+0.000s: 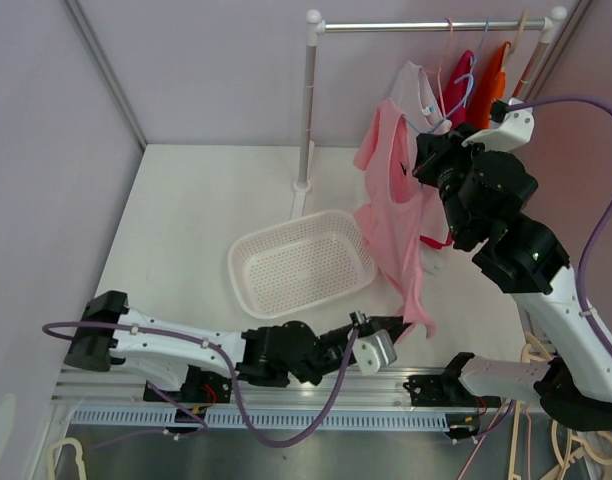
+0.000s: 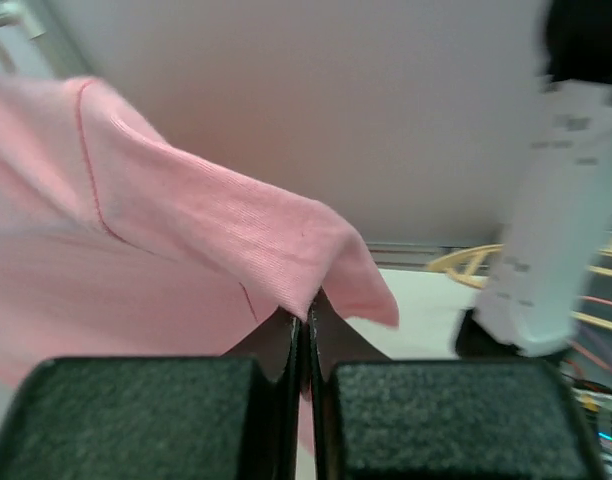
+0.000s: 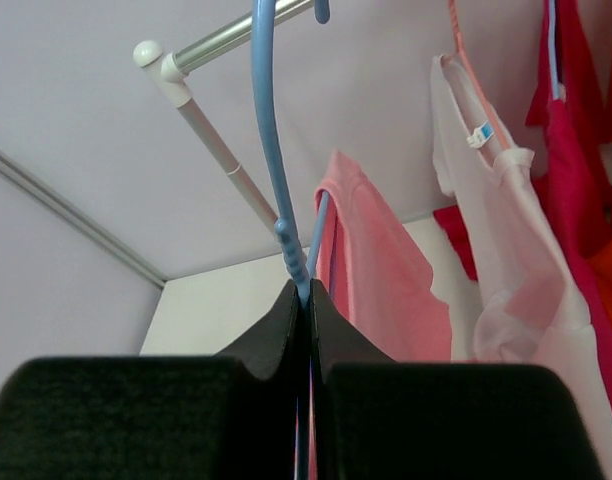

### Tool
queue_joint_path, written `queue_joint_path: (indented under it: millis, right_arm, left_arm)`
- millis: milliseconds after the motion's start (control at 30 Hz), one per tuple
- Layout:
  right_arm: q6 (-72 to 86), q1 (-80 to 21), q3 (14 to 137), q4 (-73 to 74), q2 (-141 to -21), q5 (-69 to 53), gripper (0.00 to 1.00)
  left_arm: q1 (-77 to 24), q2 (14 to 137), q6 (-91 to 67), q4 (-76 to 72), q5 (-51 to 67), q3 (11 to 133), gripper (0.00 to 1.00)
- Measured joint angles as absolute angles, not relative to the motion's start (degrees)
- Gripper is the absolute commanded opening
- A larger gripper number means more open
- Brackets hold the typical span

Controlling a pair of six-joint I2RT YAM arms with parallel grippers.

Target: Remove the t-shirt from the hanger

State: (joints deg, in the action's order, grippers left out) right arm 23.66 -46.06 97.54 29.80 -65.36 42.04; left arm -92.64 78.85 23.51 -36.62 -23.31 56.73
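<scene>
The pink t-shirt [image 1: 391,220] hangs from a blue hanger [image 3: 271,150] in front of the rack. High by the shirt's neck, my right gripper [image 1: 428,160] is shut on the hanger's stem, and its wrist view shows the blue wire pinched between the jaws [image 3: 308,295] with the t-shirt [image 3: 376,270] just behind. Lower down, well above the table, my left gripper [image 1: 404,325] is shut on the shirt's bottom hem. In the left wrist view a fold of pink fabric [image 2: 136,230] sits in the closed jaws [image 2: 308,318].
A white perforated basket [image 1: 286,228] lies on the table left of the shirt. The clothes rack's pole [image 1: 308,110] and rail [image 1: 426,25] stand behind, carrying pale pink, red and orange garments [image 1: 466,90]. Spare hangers [image 1: 546,440] lie at the lower right.
</scene>
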Motion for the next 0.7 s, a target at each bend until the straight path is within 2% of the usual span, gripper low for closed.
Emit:
queue_joint_path:
  millis: [133, 233, 367, 500, 633, 700]
  right_arm:
    - [19.9, -46.1, 95.5, 25.7, -65.9, 44.2, 0.0]
    - [18.2, -46.1, 95.0, 24.6, -67.0, 44.8, 0.0]
    - [17.9, -46.1, 97.7, 28.9, -68.7, 43.9, 0.0]
    - [19.5, -46.1, 106.1, 39.7, -70.0, 40.7, 0.0]
    - [23.8, -46.0, 119.7, 54.4, -72.3, 35.6, 0.0]
    - [25.6, -46.0, 122.4, 59.7, -72.2, 32.4, 0.0]
  left_arm:
    - [-98.1, 74.4, 20.1, -29.9, -17.6, 57.3, 0.01]
    - [-100.0, 73.1, 14.9, -26.6, -5.9, 58.4, 0.01]
    - [-99.0, 74.7, 9.8, -24.5, 3.9, 58.4, 0.01]
    - [-91.9, 75.8, 3.4, -24.4, 9.4, 52.4, 0.01]
    - [-80.9, 76.3, -2.6, -19.9, 6.2, 49.6, 0.01]
    - [-75.2, 76.0, -6.1, -18.6, 2.4, 49.6, 0.01]
